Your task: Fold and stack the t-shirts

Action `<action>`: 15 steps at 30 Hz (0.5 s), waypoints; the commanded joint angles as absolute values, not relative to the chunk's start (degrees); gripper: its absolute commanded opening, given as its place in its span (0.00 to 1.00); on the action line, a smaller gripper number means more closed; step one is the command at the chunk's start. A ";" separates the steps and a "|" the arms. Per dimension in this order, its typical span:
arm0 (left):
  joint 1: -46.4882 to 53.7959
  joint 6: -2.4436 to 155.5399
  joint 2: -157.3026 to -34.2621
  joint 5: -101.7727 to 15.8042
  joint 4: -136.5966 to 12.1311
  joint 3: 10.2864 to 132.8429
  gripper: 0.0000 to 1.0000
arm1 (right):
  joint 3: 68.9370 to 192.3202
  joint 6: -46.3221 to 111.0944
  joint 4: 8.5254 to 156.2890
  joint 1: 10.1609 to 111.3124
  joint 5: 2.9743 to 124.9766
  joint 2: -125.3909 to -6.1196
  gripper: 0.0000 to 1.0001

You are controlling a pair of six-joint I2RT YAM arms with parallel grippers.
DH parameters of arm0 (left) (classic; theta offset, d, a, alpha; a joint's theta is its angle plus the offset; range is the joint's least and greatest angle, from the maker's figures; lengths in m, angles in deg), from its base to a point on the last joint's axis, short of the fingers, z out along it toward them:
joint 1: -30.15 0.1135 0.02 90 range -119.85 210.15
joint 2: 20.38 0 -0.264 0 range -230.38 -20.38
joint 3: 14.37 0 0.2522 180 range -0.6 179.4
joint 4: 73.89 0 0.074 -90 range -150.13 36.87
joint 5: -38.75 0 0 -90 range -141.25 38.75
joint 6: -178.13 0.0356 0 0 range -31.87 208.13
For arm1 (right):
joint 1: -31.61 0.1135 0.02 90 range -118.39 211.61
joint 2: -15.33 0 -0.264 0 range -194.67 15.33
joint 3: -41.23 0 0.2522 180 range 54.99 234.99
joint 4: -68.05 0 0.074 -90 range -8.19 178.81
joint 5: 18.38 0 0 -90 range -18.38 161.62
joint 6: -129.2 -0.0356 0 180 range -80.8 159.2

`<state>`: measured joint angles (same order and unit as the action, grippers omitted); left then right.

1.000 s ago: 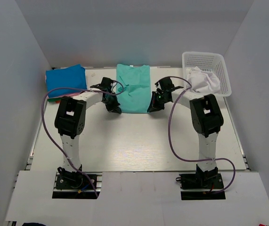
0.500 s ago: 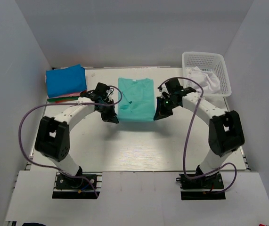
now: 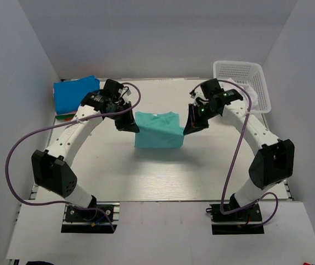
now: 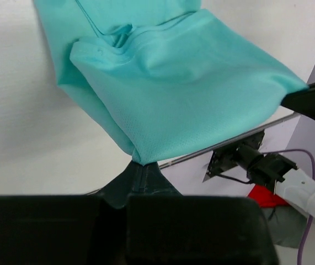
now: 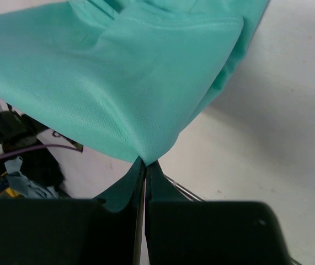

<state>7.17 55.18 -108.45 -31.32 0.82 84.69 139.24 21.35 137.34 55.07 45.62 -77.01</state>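
Note:
A teal-green t-shirt [image 3: 157, 130] hangs folded over between my two grippers near the middle of the table. My left gripper [image 3: 133, 128] is shut on its left corner, and the pinch shows in the left wrist view [image 4: 139, 163]. At the other side my right gripper [image 3: 187, 130] is shut on the right corner, seen close in the right wrist view [image 5: 145, 162]. The cloth [image 4: 174, 94] sags between both pinches, and its lower part rests on the table. A bright blue t-shirt [image 3: 75, 93] lies folded on top of a pile at the back left. A white t-shirt [image 3: 244, 88] lies in the basket.
A white mesh basket [image 3: 256, 77] stands at the back right corner. Grey walls close in the table on three sides. A red-pink edge [image 3: 64, 116] shows under the blue pile. Purple cables loop from both arms.
Both grippers have lifted the teal-green t-shirt's near edge and drawn it toward the front, sliding the shirt's far edge along too. The right gripper closed during this second. Both arms now reach less far back.

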 commanded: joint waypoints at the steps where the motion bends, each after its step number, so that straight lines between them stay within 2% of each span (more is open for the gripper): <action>1: 8.36 55.78 -110.89 -34.80 0.70 87.98 0.00 | 144.28 20.66 139.03 52.62 45.09 -80.47 0.00; 7: 8.36 55.78 -118.36 -40.61 -1.59 95.89 0.00 | 150.88 21.18 136.22 49.98 37.80 -86.89 0.00; 12: 9.41 55.78 -128.01 -39.91 -3.89 103.70 0.00 | 156.06 21.18 135.87 47.44 38.04 -92.33 0.00; 15: 10.02 54.22 -131.11 -44.38 -5.54 107.41 0.00 | 156.77 21.35 135.08 46.29 37.69 -94.09 0.00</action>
<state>8.96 55.09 -130.96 -39.93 -3.29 104.17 154.10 20.81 135.63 47.88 39.48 -93.49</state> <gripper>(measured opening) 0.022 0.012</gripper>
